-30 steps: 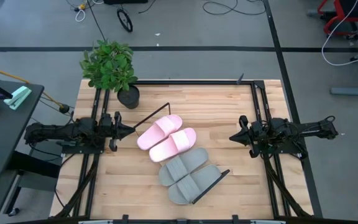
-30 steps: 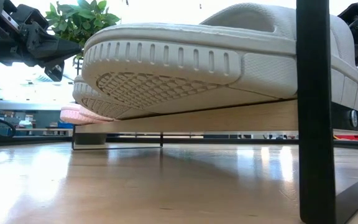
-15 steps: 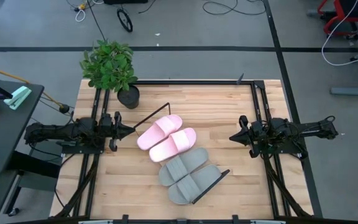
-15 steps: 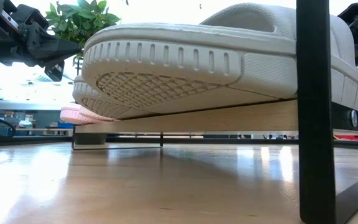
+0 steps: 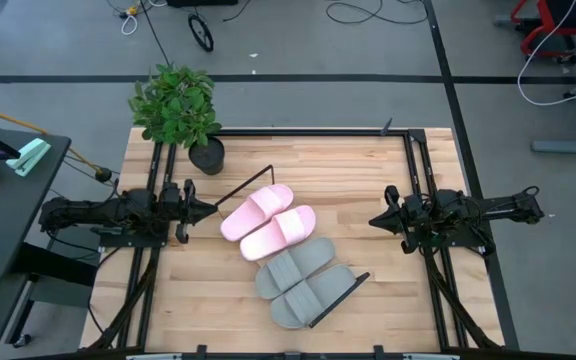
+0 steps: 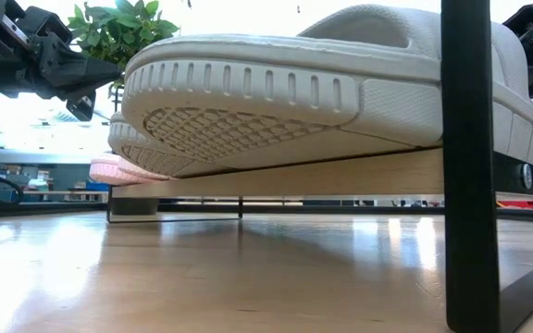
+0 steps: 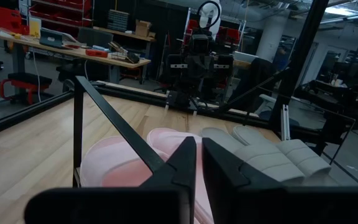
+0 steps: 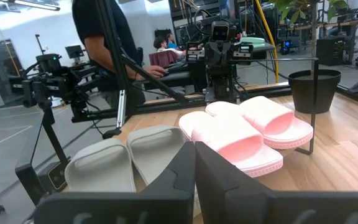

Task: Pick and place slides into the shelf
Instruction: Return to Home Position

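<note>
The left gripper (image 5: pixel 208 208), clenched on nothing, sits at nine o'clock; the right gripper (image 5: pixel 376 219), likewise closed and empty, sits at three. Between them two pale pink smooth-strap slides (image 5: pixel 268 224) and two grey soft slides (image 5: pixel 303 280) lie across the long light-wood wire-framed shelf (image 6: pixel 340 176), so parking clear seems apt.

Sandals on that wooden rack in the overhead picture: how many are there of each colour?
Pink sandals: 2
Grey sandals: 2
Total: 4
</note>
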Tool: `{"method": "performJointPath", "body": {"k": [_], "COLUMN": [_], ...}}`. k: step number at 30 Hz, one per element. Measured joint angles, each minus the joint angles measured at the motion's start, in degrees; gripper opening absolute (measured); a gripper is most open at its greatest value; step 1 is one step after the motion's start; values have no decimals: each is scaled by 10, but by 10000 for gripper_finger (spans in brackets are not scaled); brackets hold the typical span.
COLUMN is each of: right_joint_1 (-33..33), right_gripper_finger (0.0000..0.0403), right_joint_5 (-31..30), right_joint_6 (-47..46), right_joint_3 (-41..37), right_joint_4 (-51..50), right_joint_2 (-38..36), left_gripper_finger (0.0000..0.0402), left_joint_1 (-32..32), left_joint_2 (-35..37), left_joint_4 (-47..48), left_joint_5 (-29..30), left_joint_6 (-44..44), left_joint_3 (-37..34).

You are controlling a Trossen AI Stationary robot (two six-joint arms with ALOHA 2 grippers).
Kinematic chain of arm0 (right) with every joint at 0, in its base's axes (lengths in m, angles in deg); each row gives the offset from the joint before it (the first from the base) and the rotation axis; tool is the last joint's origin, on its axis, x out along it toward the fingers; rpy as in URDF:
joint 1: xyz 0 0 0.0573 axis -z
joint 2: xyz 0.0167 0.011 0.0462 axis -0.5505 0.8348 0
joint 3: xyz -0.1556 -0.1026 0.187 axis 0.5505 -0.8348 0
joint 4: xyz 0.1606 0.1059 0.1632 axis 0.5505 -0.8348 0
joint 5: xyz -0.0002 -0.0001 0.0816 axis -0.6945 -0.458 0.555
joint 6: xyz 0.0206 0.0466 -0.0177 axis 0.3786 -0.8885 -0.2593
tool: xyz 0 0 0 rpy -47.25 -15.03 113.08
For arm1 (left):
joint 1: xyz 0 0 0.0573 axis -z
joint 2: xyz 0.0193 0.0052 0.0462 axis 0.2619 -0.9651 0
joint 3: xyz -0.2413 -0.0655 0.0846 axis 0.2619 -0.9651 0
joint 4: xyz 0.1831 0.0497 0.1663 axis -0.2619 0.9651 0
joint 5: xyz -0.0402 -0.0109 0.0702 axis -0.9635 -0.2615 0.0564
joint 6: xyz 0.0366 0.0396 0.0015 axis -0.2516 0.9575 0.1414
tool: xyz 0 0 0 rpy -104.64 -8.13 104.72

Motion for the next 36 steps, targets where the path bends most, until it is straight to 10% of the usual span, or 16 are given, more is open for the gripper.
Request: {"method": "performJointPath", "body": {"k": [36], "right_joint_1": [0], "right_gripper_finger": [14], "right_joint_5": [0], "right_joint_6": [0], "right_joint_3": [0], "right_joint_4": [0], "right_joint_2": [0], "left_gripper_finger": [21], "left_joint_1": [0], "left_joint_2": [0], "left_joint_4": [0], "left_joint_5": [0], "left_joint_6": [0], "left_joint_3": [0]}}
